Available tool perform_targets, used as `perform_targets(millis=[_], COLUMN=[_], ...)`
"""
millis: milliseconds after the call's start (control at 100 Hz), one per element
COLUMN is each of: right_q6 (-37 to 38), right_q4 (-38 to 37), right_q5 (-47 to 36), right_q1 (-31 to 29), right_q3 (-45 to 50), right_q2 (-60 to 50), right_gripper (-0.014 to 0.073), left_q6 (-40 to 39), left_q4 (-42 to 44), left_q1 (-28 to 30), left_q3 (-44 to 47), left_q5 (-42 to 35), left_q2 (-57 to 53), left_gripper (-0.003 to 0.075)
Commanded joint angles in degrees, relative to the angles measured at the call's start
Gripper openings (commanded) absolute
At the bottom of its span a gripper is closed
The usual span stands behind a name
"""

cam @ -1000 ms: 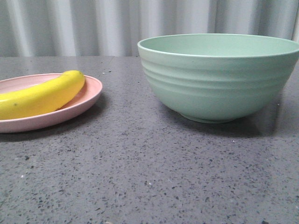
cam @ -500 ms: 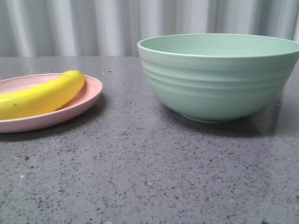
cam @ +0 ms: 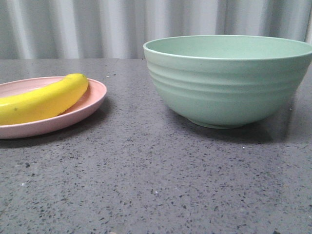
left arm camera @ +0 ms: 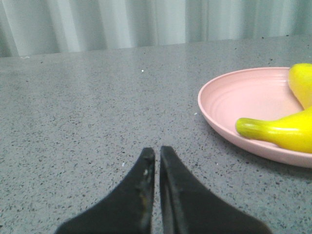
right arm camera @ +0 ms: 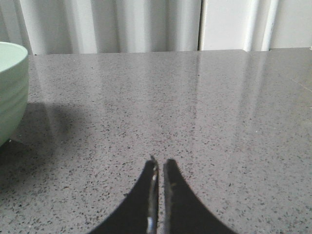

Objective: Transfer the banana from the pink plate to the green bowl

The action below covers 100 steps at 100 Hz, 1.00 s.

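The yellow banana (cam: 44, 100) lies on the pink plate (cam: 92, 100) at the left of the front view. The green bowl (cam: 229, 80) stands upright and apart from it at the right. No gripper shows in the front view. In the left wrist view my left gripper (left arm camera: 157, 152) is shut and empty, low over the table, with the plate (left arm camera: 229, 105) and the banana (left arm camera: 278, 131) off to one side. In the right wrist view my right gripper (right arm camera: 160, 163) is shut and empty over bare table, with the bowl's side (right arm camera: 9, 87) at the edge of the view.
The dark grey speckled table (cam: 146, 180) carries everything. A pale pleated curtain (cam: 97, 29) hangs behind its far edge.
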Motion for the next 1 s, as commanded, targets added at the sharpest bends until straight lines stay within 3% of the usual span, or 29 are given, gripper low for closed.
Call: perform_targets(millis=[0,690,990], right_q6=[-0.2,-0.2,-0.2], right_q4=[-0.8,0.0,2.7], right_q5=[-5.3,-3.3,2.6], right_q1=[-0.4,-0.4,0.6], right_q3=[1.2,0.0,-7.7], right_q2=[-1.3,-1.3,5.2], right_gripper=[-0.0065,-0.0065,-0.0065], left_q6=[0.0,0.0,0.0], left_q4=[-0.6,-4.0,-3.3], left_q1=[0.2,0.2,0.2], left_q3=[0.6,-0.2,-9.6], left_q5=[-5.1,-8.7,-8.3], left_q2=[-1.7,-1.5,7.0], left_gripper=[-0.0020,-0.0020,-0.0020])
